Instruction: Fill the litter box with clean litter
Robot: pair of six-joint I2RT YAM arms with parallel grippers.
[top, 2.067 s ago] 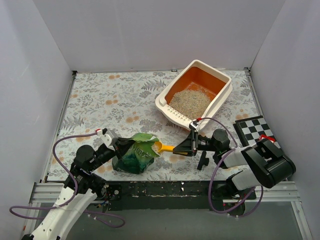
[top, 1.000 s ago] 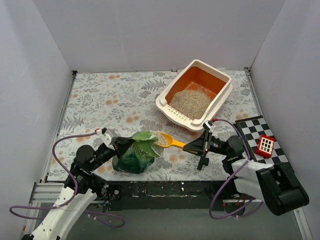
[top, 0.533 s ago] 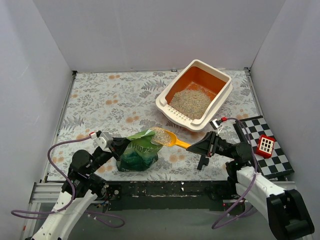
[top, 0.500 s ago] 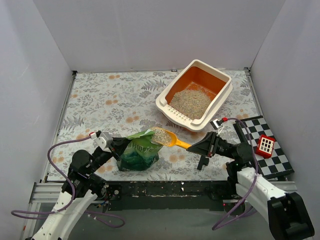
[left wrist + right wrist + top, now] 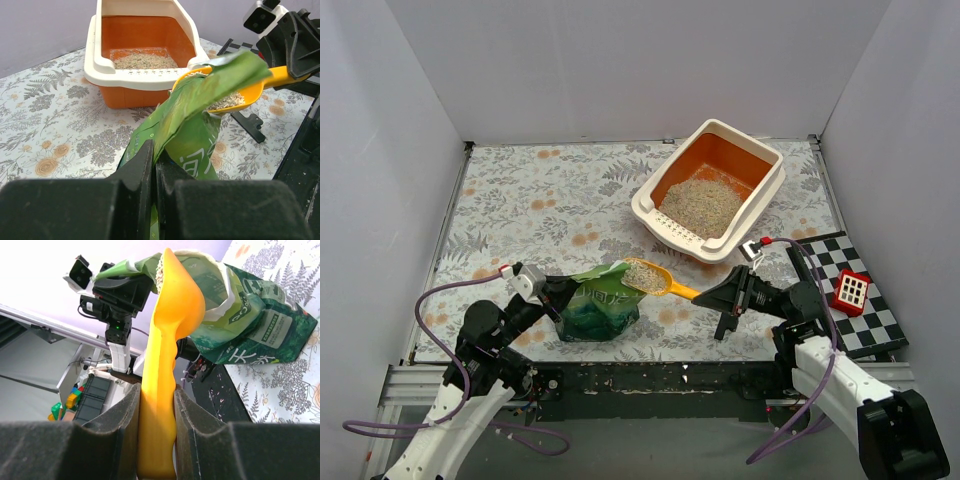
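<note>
Two heaps of litter [image 5: 700, 205] show. The larger lies inside the litter box [image 5: 682, 233], piled toward its slotted near rim. The smaller fills the bowl of the scoop [image 5: 665, 284]. Your box sits angled toward the far right corner of the desk [image 5: 540, 200], and its orange floor is bare at the far end.

Your right gripper [image 5: 157, 440] has its jaws closed on the scoop's yellow handle, one finger pressed to each side. The loaded bowl hangs over the mouth of the bag [image 5: 595, 310], touching its upper edge, well short of the box. From the left wrist camera, a few grains sit at the lip of the bowl.

Your left gripper [image 5: 154, 160] has its jaws pinched tight on the bag's green top flap and holds it up from the left side. The bag stands near the near edge of the desk, a little left of the middle.

Near the right edge lies a checkerboard [image 5: 820, 262] with a red block [image 5: 851, 291] on it, just beyond your right arm.
</note>
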